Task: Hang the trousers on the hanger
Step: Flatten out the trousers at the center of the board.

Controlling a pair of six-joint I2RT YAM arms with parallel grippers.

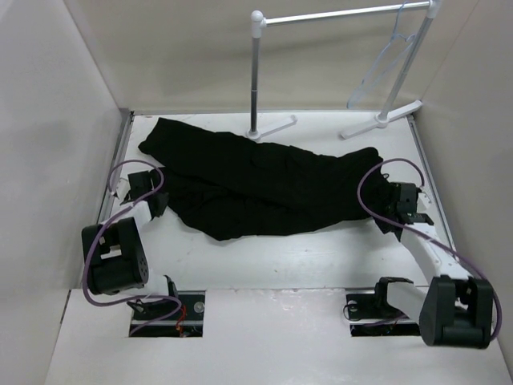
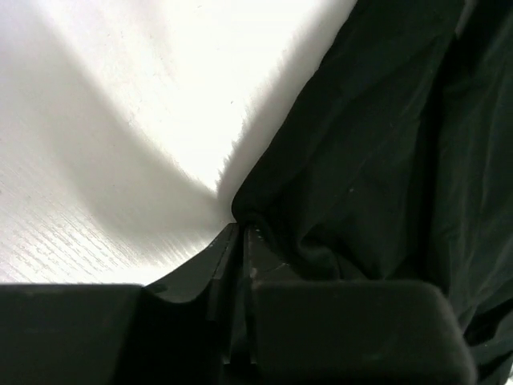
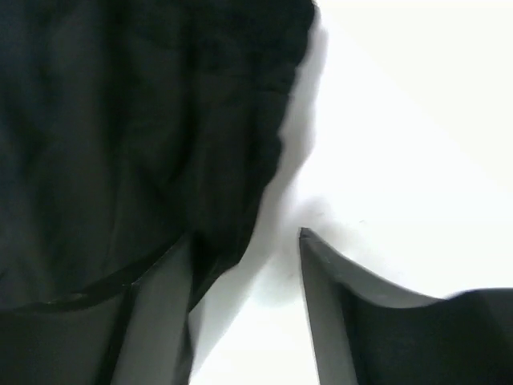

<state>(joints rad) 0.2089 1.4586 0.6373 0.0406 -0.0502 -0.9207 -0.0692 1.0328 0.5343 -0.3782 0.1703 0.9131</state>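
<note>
You're working in a robot lab test cell: a white table (image 1: 264, 265) boxed in by plain panel walls (image 1: 48, 120), two arms (image 1: 112, 257) mounted at its edge, and a white tube garment rack (image 1: 255, 72) standing far beyond their fingers (image 3: 321, 305).

White tube garment rack (image 1: 256, 72) stands at the far edge of the white table (image 1: 264, 261), top bar (image 1: 337, 14) running right, with two flat white feet (image 1: 276, 127) on the tabletop. Plain pale walls (image 1: 48, 120) close in the left, back and right sides. Near white panel (image 1: 272, 337) has two rectangular cutouts (image 1: 168, 314).
</note>
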